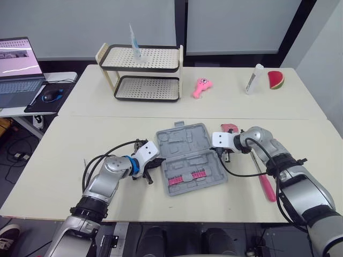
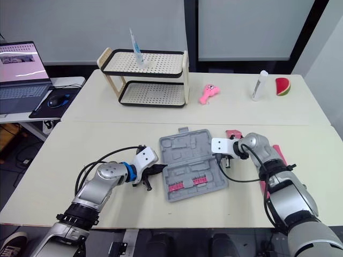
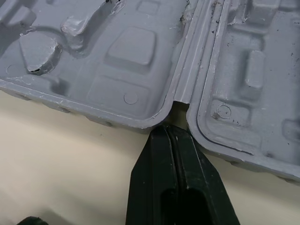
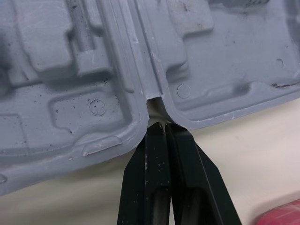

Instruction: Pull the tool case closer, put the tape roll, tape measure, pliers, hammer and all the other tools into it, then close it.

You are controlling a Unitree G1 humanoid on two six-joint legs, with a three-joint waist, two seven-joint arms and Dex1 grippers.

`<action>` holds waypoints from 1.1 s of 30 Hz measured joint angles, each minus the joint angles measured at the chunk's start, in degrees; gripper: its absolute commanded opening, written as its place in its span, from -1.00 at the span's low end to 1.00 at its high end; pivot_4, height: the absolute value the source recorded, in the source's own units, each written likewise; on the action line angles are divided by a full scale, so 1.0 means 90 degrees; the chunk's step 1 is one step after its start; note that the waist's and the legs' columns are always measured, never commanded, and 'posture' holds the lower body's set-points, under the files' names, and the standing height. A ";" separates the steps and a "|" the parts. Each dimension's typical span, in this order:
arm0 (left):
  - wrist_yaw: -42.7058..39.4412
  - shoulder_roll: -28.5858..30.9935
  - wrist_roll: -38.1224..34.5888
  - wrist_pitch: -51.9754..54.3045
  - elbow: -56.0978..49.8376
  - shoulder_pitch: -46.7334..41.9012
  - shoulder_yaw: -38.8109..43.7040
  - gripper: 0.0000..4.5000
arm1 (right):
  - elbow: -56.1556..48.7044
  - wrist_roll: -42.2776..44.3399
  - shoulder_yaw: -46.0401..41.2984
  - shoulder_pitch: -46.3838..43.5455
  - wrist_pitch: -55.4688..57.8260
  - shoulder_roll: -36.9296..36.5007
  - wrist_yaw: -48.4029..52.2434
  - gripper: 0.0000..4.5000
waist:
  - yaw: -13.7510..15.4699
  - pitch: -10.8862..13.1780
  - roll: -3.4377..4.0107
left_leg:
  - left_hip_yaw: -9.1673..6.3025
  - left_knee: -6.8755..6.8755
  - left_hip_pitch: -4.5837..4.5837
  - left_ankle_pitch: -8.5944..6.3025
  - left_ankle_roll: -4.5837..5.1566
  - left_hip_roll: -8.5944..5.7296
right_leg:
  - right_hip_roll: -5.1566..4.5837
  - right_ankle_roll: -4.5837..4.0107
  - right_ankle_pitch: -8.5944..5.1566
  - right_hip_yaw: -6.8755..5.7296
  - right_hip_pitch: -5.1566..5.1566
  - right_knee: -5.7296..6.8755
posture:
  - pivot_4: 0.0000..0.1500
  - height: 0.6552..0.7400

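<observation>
Left wrist view: left hand (image 3: pixel 168 133) closed, empty, tips at tool case (image 3: pixel 117 56) hinge notch | right hand (image 4: pixel 159 129) likewise | likely light, stiff, slippery plastic; grip its rim.

Bare table (image 1: pixel 214 206) between the case (image 1: pixel 185 158) and the near edge, so I could pass there. My left gripper (image 3: pixel 167 133) and right gripper (image 4: pixel 161 129), fingers pressed together, block each hinge end. A red-handled tool (image 1: pixel 268 188) lies just right of the case; the rack (image 1: pixel 142 72) stands well behind.
</observation>
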 measured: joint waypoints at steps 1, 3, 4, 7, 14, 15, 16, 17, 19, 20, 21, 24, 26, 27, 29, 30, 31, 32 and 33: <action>-0.0039 0.0003 0.0030 -0.0028 0.0012 -0.0020 -0.0041 -1.00 | -0.0226 0.0011 -0.0012 0.0116 0.0095 -0.0062 0.0065 -0.99 | 0.0003 0.0000 0.0000 | 0.0000 0.0000 0.0000 0.0000 0.0000 -0.0001 | 0.0000 0.0000 0.0000 0.0001 0.0001 -0.0002 | 1.00 1.00; -0.0180 0.0002 0.0069 -0.0080 0.0051 -0.0071 -0.0129 -1.00 | -0.0738 0.0054 -0.0039 0.0390 0.0316 -0.0204 0.0202 -0.99 | 0.0012 -0.0001 0.0000 | -0.0004 0.0001 0.0001 0.0000 0.0001 -0.0002 | 0.0000 0.0000 0.0000 0.0000 0.0005 -0.0002 | 1.00 1.00; -0.0272 -0.0001 0.0083 -0.0113 0.0075 -0.0112 -0.0189 -1.00 | -0.1063 0.0091 -0.0074 0.0580 0.0469 -0.0290 0.0280 -0.99 | 0.0017 -0.0001 0.0000 | -0.0007 0.0001 0.0001 0.0000 0.0001 -0.0002 | 0.0001 0.0000 0.0000 0.0000 0.0006 -0.0002 | 1.00 1.00; -0.0493 -0.0004 0.0122 -0.0126 0.0135 -0.0201 -0.0258 -1.00 | -0.1925 0.0211 -0.0180 0.1075 0.0951 -0.0471 0.0481 -0.99 | 0.0025 -0.0002 0.0000 | -0.0008 0.0001 0.0001 -0.0001 0.0001 -0.0006 | 0.0001 0.0000 0.0000 0.0001 0.0009 -0.0004 | 1.00 1.00; -0.1145 -0.0011 0.0175 0.0045 -0.0123 -0.0224 -0.0543 -1.00 | -0.3876 0.0306 -0.0416 0.2272 0.2040 -0.0997 0.0719 -0.99 | 0.0070 -0.0002 0.0000 | -0.0014 0.0001 0.0000 -0.0002 0.0004 -0.0013 | 0.0003 0.0000 0.0000 0.0001 0.0015 -0.0011 | 1.00 1.00; -0.1221 -0.0010 0.0181 0.0080 -0.0198 -0.0202 -0.0588 -1.00 | -0.4093 0.0338 -0.0470 0.2442 0.2190 -0.1044 0.0720 -0.99 | 0.0079 -0.0002 0.0000 | -0.0015 0.0001 0.0000 -0.0003 0.0005 -0.0013 | 0.0003 0.0000 0.0000 0.0001 0.0016 -0.0012 | 1.00 1.00; -0.1278 -0.0002 0.0183 0.0117 -0.0276 -0.0168 -0.0626 -1.00 | -0.4300 0.0358 -0.0522 0.2609 0.2343 -0.1066 0.0719 -0.99 | 0.0083 -0.0002 0.0000 | -0.0015 0.0001 0.0000 -0.0003 0.0006 -0.0012 | 0.0004 0.0000 0.0000 0.0002 0.0016 -0.0012 | 1.00 1.00; -0.1339 0.0004 0.0183 0.0137 -0.0330 -0.0137 -0.0645 -1.00 | -0.4486 0.0390 -0.0561 0.2748 0.2487 -0.1095 0.0718 -0.99 | 0.0083 -0.0002 0.0000 | -0.0015 0.0001 0.0001 -0.0003 0.0006 -0.0012 | 0.0005 0.0000 0.0000 0.0003 0.0016 -0.0011 | 1.00 1.00; -0.1429 0.0013 0.0187 0.0154 -0.0420 -0.0085 -0.0683 -1.00 | -0.4835 0.0408 -0.0637 0.3009 0.2724 -0.1156 0.0704 -0.99 | 0.0085 -0.0003 0.0000 | -0.0016 0.0001 0.0001 -0.0006 0.0011 -0.0012 | 0.0007 0.0000 0.0000 0.0003 0.0017 -0.0013 | 1.00 1.00; -0.1473 0.0030 0.0193 0.0162 -0.0485 -0.0051 -0.0701 -1.00 | -0.4999 0.0408 -0.0662 0.3122 0.2827 -0.1180 0.0697 -0.99 | 0.0086 -0.0002 0.0000 | -0.0016 0.0001 0.0001 -0.0007 0.0012 -0.0012 | 0.0007 0.0000 0.0000 0.0003 0.0017 -0.0015 | 1.00 1.00; -0.1524 0.0047 0.0195 0.0173 -0.0537 -0.0024 -0.0726 -1.00 | -0.5137 0.0408 -0.0690 0.3223 0.2922 -0.1199 0.0694 -0.99 | 0.0086 -0.0002 0.0000 | -0.0016 0.0000 0.0001 -0.0007 0.0012 -0.0012 | 0.0007 0.0000 0.0000 0.0004 0.0017 -0.0015 | 1.00 1.00; -0.1572 0.0070 0.0198 0.0241 -0.0726 0.0100 -0.0761 -1.00 | -0.5551 0.0409 -0.0759 0.3525 0.3213 -0.1259 0.0676 -0.99 | 0.0102 -0.0002 0.0000 | -0.0017 0.0000 0.0001 -0.0009 0.0015 -0.0012 | 0.0008 0.0000 0.0000 0.0004 0.0019 -0.0017 | 1.00 1.00; -0.1645 0.0087 0.0198 0.0314 -0.0836 0.0162 -0.0780 -1.00 | -0.5837 0.0422 -0.0795 0.3728 0.3426 -0.1303 0.0669 -0.99 | 0.0119 -0.0003 0.0000 | -0.0019 0.0000 0.0002 -0.0009 0.0016 -0.0012 | 0.0010 0.0000 0.0000 0.0004 0.0021 -0.0019 | 1.00 1.00; -0.1671 0.0103 0.0198 0.0342 -0.0890 0.0188 -0.0796 -1.00 | -0.5967 0.0431 -0.0823 0.3828 0.3521 -0.1318 0.0665 -0.99 | 0.0125 -0.0003 0.0000 | -0.0018 0.0000 0.0002 -0.0009 0.0017 -0.0012 | 0.0010 0.0000 0.0000 0.0005 0.0021 -0.0022 | 1.00 1.00; -0.1694 0.0128 0.0199 0.0410 -0.1000 0.0247 -0.0814 -1.00 | -0.6205 0.0464 -0.0874 0.4016 0.3719 -0.1336 0.0653 -0.99 | 0.0134 -0.0003 0.0000 | -0.0019 -0.0001 0.0002 -0.0010 0.0018 -0.0012 | 0.0011 0.0000 0.0000 0.0006 0.0021 -0.0025 | 1.00 1.00; -0.1708 0.0134 0.0200 0.0428 -0.1041 0.0273 -0.0825 -1.00 | -0.6338 0.0467 -0.0896 0.4121 0.3822 -0.1350 0.0642 -0.99 | 0.0138 -0.0003 0.0000 | -0.0019 -0.0002 0.0001 -0.0011 0.0019 -0.0013 | 0.0011 0.0000 0.0000 0.0006 0.0021 -0.0027 | 1.00 1.00; -0.1736 0.0148 0.0199 0.0437 -0.1077 0.0304 -0.0826 -1.00 | -0.6456 0.0469 -0.0909 0.4217 0.3912 -0.1353 0.0625 -0.99 | 0.0141 -0.0003 0.0000 | -0.0020 -0.0002 0.0002 -0.0011 0.0019 -0.0012 | 0.0013 0.0000 0.0000 0.0006 0.0023 -0.0028 | 1.00 1.00; -0.1767 0.0168 0.0199 0.0451 -0.1117 0.0329 -0.0829 -1.00 | -0.6563 0.0470 -0.0914 0.4291 0.4006 -0.1355 0.0608 -0.99 | 0.0142 -0.0003 0.0000 | -0.0020 -0.0002 0.0002 -0.0012 0.0021 -0.0011 | 0.0014 0.0000 0.0000 0.0006 0.0023 -0.0030 | 1.00 1.00; -0.1805 0.0202 0.0199 0.0480 -0.1170 0.0347 -0.0859 -1.00 | -0.6675 0.0472 -0.0923 0.4379 0.4097 -0.1357 0.0587 -0.99 | 0.0142 -0.0003 0.0000 | -0.0021 -0.0003 0.0002 -0.0013 0.0023 -0.0011 | 0.0015 0.0000 0.0000 0.0006 0.0024 -0.0032 | 1.00 1.00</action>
